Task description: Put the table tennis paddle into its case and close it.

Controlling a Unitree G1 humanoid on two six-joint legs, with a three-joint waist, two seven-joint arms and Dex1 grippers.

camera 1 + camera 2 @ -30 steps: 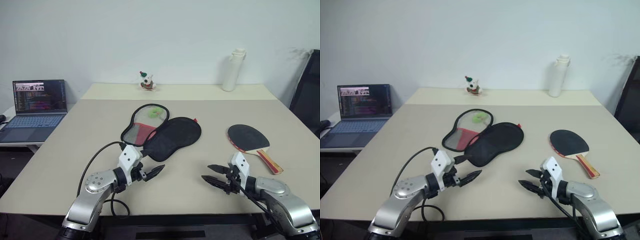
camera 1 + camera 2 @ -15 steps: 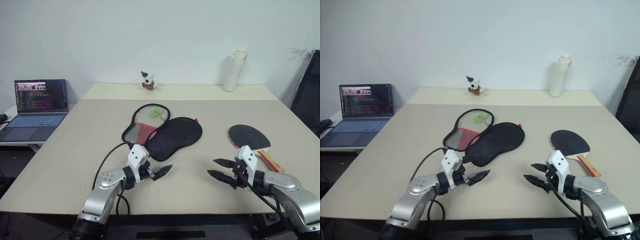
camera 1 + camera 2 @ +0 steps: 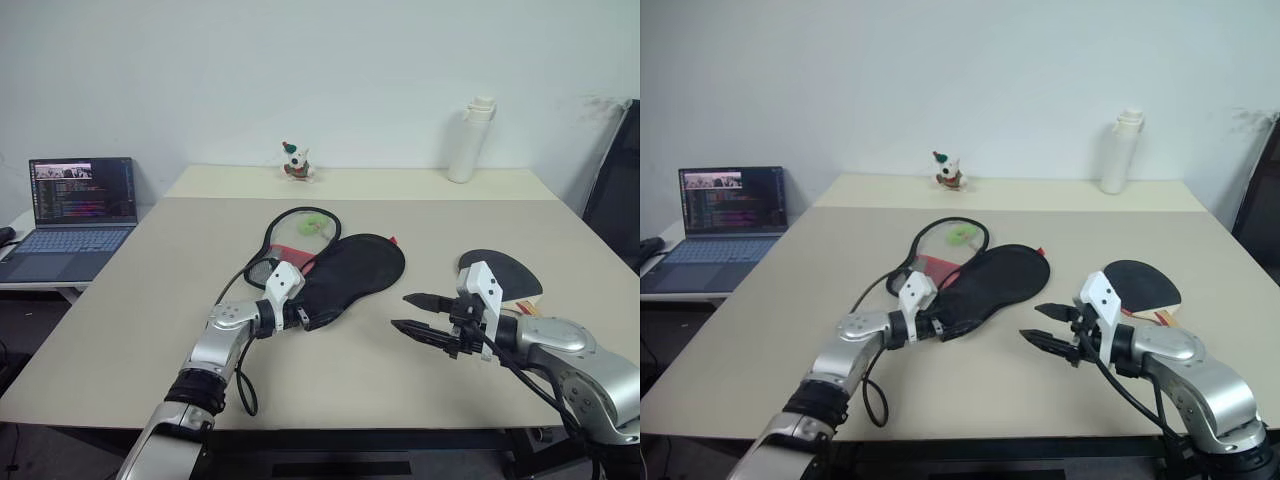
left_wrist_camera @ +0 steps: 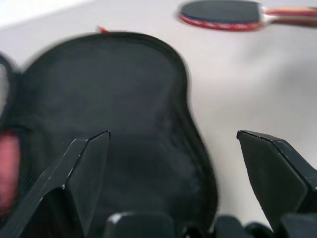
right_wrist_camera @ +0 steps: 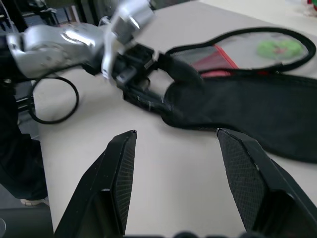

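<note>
**Paddle outside its case, nothing yet packed**

Paddle (image 3: 498,274) is seen lying flat on the table (image 3: 120,300), black face up, on the robot's right and well apart from the case (image 3: 345,275); its striped handle is partly hidden behind the right arm. No contact with it is shown. The case is laid open in the middle of the table, its black half spread toward the paddle and its mesh-and-red half (image 3: 290,240) folded out on the far left side, with a small green thing (image 3: 313,224) seen through the mesh.

The narrow near end of the case is reached by the left gripper (image 4: 173,148), whose fingers are spread wide to either side of the black fabric without being closed on it. The right gripper (image 3: 418,313) is held above the table between case and paddle, its fingers parted and nothing between them.

By this judgement the task is barely begun: the case is open, but the paddle has not been picked up, has not been slid in, and the zipper is left undone.

Farther out, a white bottle (image 3: 468,140) and a small figurine (image 3: 292,161) are stood at the table's far edge, and an open laptop (image 3: 70,205) is placed on a side desk to the left.
</note>
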